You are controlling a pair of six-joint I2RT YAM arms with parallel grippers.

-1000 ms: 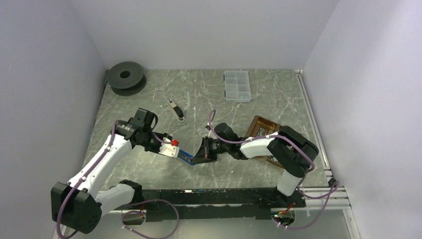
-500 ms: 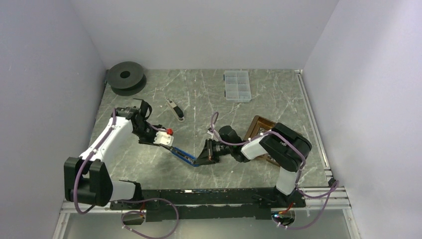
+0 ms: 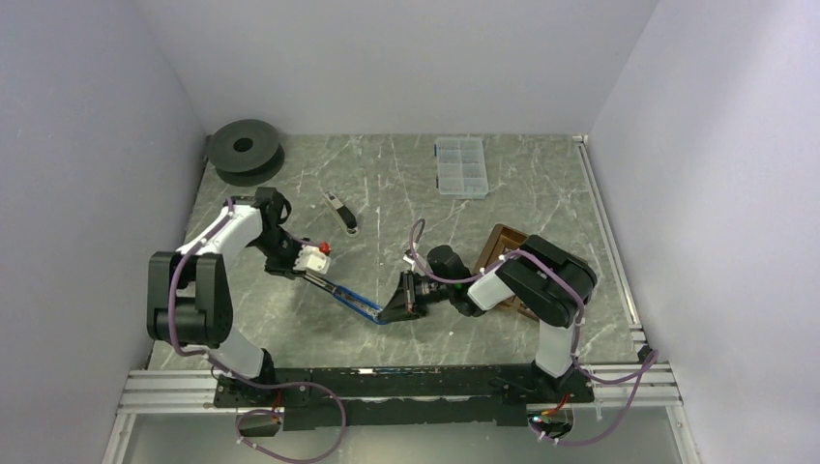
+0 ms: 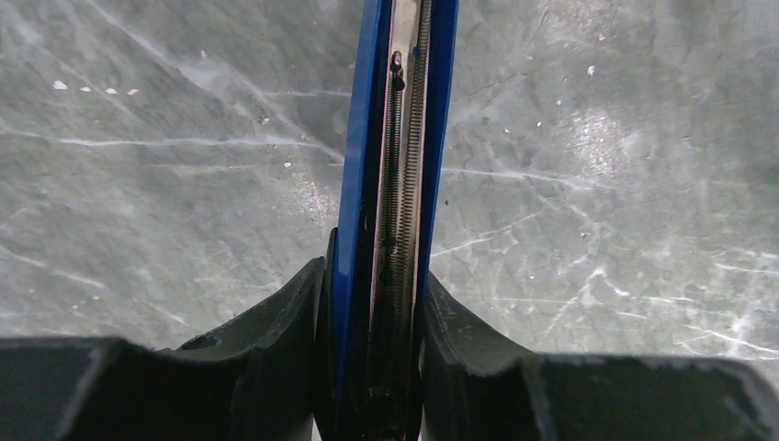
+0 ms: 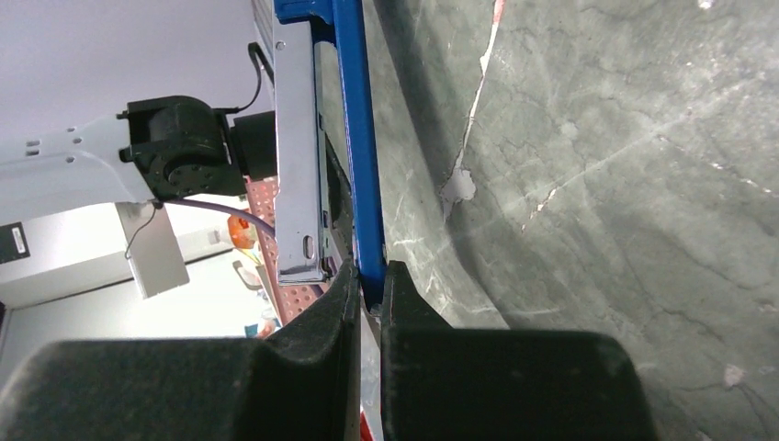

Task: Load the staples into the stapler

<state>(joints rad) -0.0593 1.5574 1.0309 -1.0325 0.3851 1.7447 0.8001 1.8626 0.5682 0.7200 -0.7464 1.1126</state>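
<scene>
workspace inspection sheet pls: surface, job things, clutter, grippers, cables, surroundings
surface: grey marbled table, no spills seen
job's things: blue stapler opened out, spanning between the two grippers; spring shows in its channel; staples not made out
clutter: clear compartment box, black spool, small black and white tool, brown tray partly hidden by the right arm
grippers: left gripper shut on stapler; right gripper shut on stapler
cables: purple cables along both arms, loose loops at the base
surroundings: plain pale walls, metal rail at right edge
</scene>
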